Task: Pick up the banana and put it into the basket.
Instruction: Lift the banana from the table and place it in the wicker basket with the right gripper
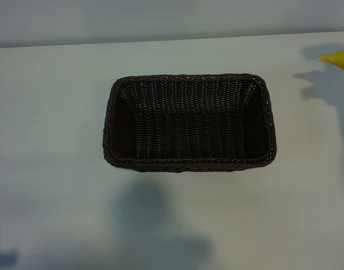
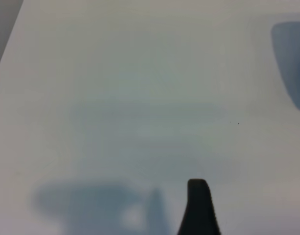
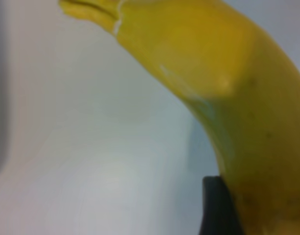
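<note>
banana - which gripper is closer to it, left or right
Right. The banana fills the right wrist view, pressed against a right gripper finger. The left gripper's finger is over bare table, no banana in sight.

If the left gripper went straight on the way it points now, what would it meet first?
Most likely just the bare table. The left wrist view shows one of its fingers over plain white surface and shadows, with nothing standing in that line. Depth is hard to judge, and neither the basket nor the banana appears there.

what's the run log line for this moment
stage: carry | right gripper: shut on banana, right of basket | basket: empty | left gripper: open, idle
</note>
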{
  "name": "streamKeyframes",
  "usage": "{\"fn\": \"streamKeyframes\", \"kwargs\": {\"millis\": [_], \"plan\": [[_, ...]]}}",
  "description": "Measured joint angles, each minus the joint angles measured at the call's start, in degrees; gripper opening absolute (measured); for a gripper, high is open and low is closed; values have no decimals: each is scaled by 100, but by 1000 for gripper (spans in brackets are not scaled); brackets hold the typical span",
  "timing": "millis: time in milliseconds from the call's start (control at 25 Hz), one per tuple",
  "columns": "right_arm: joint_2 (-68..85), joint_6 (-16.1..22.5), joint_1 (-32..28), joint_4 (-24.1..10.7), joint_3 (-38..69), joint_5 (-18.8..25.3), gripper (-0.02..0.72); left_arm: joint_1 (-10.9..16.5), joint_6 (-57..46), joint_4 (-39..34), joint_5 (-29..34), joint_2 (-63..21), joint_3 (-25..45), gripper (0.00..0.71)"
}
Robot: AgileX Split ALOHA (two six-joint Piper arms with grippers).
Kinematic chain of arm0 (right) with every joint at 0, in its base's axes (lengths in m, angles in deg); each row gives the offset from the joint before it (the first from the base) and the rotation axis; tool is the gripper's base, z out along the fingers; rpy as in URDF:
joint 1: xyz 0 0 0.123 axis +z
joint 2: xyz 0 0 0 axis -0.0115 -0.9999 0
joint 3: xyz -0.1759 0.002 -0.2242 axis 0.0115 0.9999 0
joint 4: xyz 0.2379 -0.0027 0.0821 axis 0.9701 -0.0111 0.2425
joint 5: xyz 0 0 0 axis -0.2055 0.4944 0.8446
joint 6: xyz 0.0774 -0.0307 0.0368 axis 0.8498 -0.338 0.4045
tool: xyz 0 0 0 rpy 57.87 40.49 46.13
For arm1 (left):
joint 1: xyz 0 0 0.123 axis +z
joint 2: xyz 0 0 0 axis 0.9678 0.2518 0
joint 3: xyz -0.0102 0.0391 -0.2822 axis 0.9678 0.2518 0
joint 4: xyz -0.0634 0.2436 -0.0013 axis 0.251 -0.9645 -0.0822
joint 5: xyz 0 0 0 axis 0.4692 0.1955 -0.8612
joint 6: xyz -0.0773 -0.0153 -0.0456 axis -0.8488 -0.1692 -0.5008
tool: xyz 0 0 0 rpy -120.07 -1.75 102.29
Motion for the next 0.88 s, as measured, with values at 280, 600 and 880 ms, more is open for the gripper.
{"fn": "streamKeyframes", "kwargs": {"millis": [280, 600, 880], "plan": [[-183, -470, 1257, 0, -623, -74, 427, 0, 0, 0, 0, 0, 0, 558], [-475, -2018, 2822, -6, -703, -758, 427, 0, 0, 0, 0, 0, 0, 558], [-705, -3013, 3829, 1, -730, -1552, 427, 0, -5, 0, 0, 0, 0, 558]]}}
